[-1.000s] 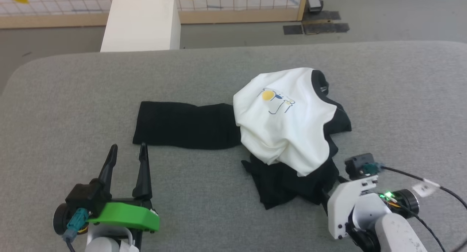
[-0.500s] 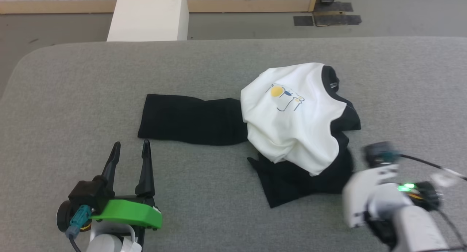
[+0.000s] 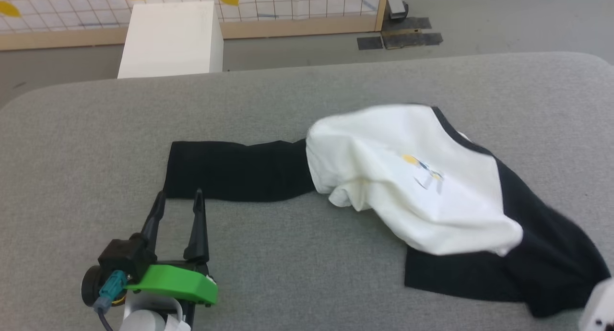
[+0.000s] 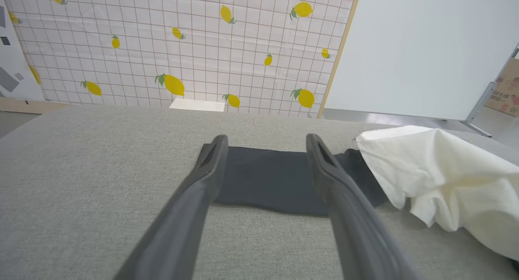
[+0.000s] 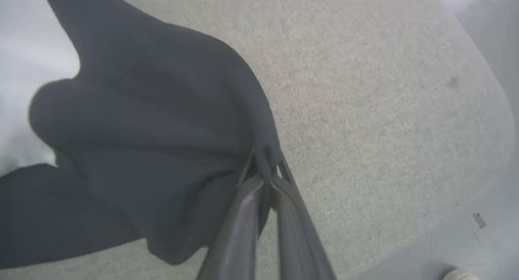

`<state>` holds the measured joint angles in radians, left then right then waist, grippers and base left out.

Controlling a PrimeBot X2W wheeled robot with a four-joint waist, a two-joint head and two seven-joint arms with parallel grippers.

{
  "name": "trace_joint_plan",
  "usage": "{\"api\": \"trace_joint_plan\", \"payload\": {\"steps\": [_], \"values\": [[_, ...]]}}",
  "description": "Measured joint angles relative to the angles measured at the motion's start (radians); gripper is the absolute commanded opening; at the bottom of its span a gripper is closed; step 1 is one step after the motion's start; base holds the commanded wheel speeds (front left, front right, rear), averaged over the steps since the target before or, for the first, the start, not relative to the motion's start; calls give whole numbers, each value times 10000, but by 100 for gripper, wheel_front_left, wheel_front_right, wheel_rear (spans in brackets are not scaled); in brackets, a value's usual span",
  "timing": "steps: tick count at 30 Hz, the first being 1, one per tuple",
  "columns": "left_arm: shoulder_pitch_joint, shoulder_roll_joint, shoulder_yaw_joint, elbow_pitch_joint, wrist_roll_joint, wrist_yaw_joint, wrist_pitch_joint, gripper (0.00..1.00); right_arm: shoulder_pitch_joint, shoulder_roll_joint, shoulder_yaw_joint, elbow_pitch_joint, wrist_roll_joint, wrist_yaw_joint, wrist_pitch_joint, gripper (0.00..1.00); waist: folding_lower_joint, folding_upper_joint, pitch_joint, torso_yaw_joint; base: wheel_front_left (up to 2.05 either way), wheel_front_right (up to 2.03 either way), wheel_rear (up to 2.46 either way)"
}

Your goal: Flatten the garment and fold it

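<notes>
When checked from the head view, found shirt (image 3: 407,192) lying on right half of table (image 3: 288,91), white body humped and creased, small yellow-and-grey print (image 3: 423,170) facing up but blurred. Noted one black sleeve (image 3: 235,170) laid flat and straight toward the left, cuff end well apart from the white hump. Noted remaining black cloth drawn out toward lower right corner of that view, ending beside a white piece of the right arm at the frame edge.

Right gripper (image 5: 265,172): clenched, both fingers pressed together on a pinch of the shirt's black cloth. Saw that cloth fanning out from the tips, up and to the left in right wrist view, with bare table to the right. Cannot tell whether pinched part is sleeve or shoulder.

Left gripper (image 3: 177,196): released, fingers (image 4: 202,190) spread wide, grasping nothing. Held well above table at lower left of head view, tips at near edge of flat sleeve, close to cuff end. Not touching cloth. In left wrist view, saw sleeve between and beyond the two tips, white body off to the right.

Beyond far table edge: white box (image 3: 168,38) on floor, then grid panel (image 3: 72,7) with lemon pattern.
</notes>
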<state>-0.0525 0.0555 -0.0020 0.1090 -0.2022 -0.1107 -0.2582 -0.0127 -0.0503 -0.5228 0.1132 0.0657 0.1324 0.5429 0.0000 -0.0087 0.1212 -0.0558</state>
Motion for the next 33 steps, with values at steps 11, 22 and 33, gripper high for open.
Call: {"api": "trace_joint_plan", "payload": {"steps": [11, 22, 33], "values": [[-14, -6, -286, 489, -6, -44, 2, 100, 110, -21, -25, -82, -46, -2, -2067, 100, 0, 0, -257, -245, 0, 0, 0], [-3020, -17, -1473, 3129, -12, 79, 934, 100, 109, -2, 2941, -520, 458, 0, -4556, 100, 0, 0, 154, -695, 0, 0, 0], [-7184, -38, -3168, 6282, -1919, 523, 4057, 100, -565, 0, 4194, -802, 876, 0, -4646, 100, 0, 0, 1197, -1284, 0, 0, 0]]}}
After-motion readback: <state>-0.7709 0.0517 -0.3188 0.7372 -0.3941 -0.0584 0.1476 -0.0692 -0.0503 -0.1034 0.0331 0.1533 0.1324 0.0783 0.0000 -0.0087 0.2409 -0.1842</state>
